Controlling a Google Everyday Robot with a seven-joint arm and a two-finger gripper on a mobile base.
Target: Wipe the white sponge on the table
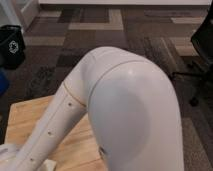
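Observation:
My white arm (130, 110) fills most of the camera view, its elbow bulging in the middle and the forearm running down to the bottom left corner. The gripper lies past that corner, out of the frame, and it is shut. The table (27, 120) shows as a light wooden top at the lower left, behind and under the forearm. A small pale patch (50, 164) peeks out beneath the forearm at the bottom edge. I cannot tell whether it is the white sponge.
A black bin (12, 45) with a recycling mark stands on the patterned carpet at the left. A dark office chair (202, 42) is at the right edge. Something blue (2, 82) pokes in at the left edge.

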